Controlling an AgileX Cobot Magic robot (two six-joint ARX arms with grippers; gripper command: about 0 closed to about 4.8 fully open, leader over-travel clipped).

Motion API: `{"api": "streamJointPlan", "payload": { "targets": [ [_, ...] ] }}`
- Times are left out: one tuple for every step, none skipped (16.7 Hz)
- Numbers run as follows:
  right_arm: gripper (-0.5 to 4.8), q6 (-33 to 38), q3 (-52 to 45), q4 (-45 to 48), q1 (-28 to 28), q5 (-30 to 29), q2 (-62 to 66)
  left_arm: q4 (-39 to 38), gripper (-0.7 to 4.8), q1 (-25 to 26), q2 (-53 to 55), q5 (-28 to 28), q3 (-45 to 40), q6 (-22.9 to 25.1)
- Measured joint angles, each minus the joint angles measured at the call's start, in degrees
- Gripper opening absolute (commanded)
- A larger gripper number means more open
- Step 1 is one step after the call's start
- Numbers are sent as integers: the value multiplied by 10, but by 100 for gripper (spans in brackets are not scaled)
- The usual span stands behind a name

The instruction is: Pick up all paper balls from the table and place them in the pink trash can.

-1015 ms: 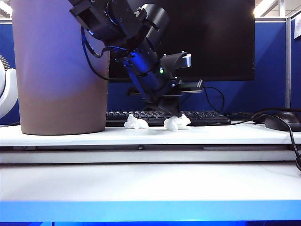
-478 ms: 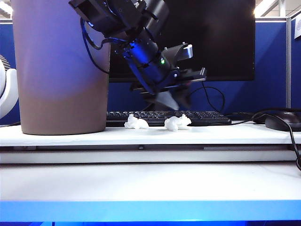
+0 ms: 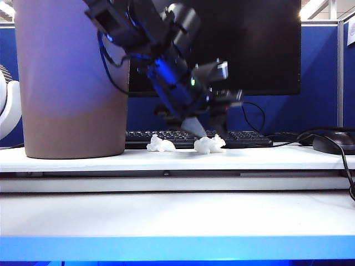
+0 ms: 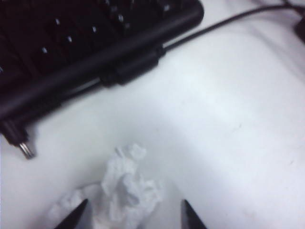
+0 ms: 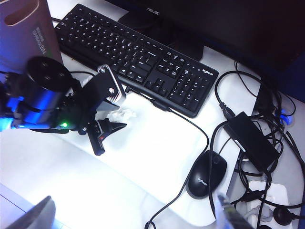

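A: Start nearest you. What do you have on the tabletop (image 3: 177, 213)?

B: The front stretch is bare. Farther in lie two white paper balls: the one on the left (image 3: 160, 144) sits by itself, and the one on the right (image 3: 208, 144) is the one your left arm is working on.

A: And the left tool (image 3: 206, 129)?

B: It hangs just above that right-hand ball, fingers pointing down. In the left wrist view its two dark fingertips (image 4: 76, 217) stand apart with the crumpled wad (image 4: 125, 188) between them. So it's open and has hold of nothing; whether the tips touch the paper I can't tell.

A: The right tool?

B: Only blurred parts of the right tool (image 5: 133, 214) show at the edge of its own view, well apart. It's spread wide and empty, held high in front of the black mouse (image 5: 205, 173) and cables, well back from the work.

A: Which step are you on, then?

B: I'd judge it's the grasp on the right-hand ball, not yet made. Next you'd need to lower the left tool until the tips straddle the wad, then close firmly; loose paper can slip out of a light pinch.

A: And beyond that?

B: The keyboard (image 3: 244, 137) runs just behind both balls, the monitor (image 3: 260, 44) behind it. The pink trash can (image 3: 69, 83) stands at far left, tall, so you'll need to lift well clear of its rim.
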Motion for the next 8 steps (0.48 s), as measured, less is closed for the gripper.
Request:
{"api": "streamJointPlan", "payload": {
  "targets": [
    [431,0,0,0,0,0,0,-1,252,0,4,0,0,0],
    [431,0,0,0,0,0,0,-1,249,0,6,0,0,0],
    [431,0,0,0,0,0,0,-1,234,0,8,0,0,0],
    [431,0,0,0,0,0,0,-1,181,0,10,0,0,0],
    [431,0,0,0,0,0,-1,-1,68,0,13,-2,0,0],
    [431,0,0,0,0,0,-1,-1,-10,0,17,-2,0,0],
    [431,0,0,0,0,0,-3,-3,-6,0,19,-5,0,0],
    [431,0,0,0,0,0,-3,-3,-6,0,20,-7,0,-2]
  ]
}}
